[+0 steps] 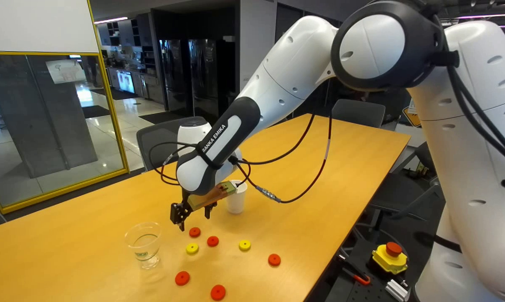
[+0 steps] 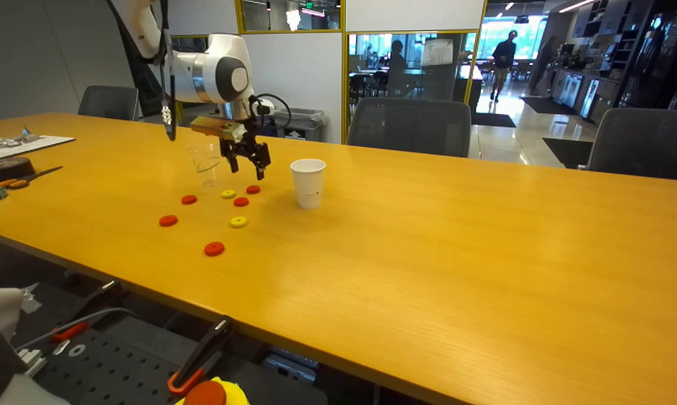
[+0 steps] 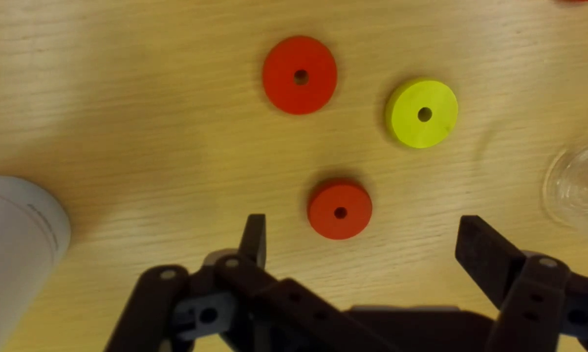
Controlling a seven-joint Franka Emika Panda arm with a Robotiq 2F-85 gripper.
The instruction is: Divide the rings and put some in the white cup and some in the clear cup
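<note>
Seven flat round rings (image 1: 213,241) lie spread on the table (image 2: 456,253), five red and two yellow, each with a small hole through its middle. My claw (image 3: 364,239) hangs above a few of them with its jaws wide apart and bare; in the wrist view I look down on one red ring (image 3: 340,226) that shows between my fingers (image 3: 255,237). The white cup (image 2: 309,185) stands upright near the rings, opaque and slightly tapered, with dark print low on its wall. The clear cup (image 1: 143,247), well apart from it, stands upright too, with a green line and green print on it (too small for me to read).

The table is orange-tan wood, with dark chairs (image 2: 409,126) beside it and a glass panel (image 1: 63,138) in a yellow frame (image 1: 113,113) beyond.

Only in an exterior view do I find scissors (image 2: 20,183) just beside a dark roll (image 2: 6,170), and a person (image 2: 503,59) far back on the shiny floor (image 2: 504,146). My wrist view brings out the wood's grain; there, opposite edges cut the cups, with three whole rings between them.
</note>
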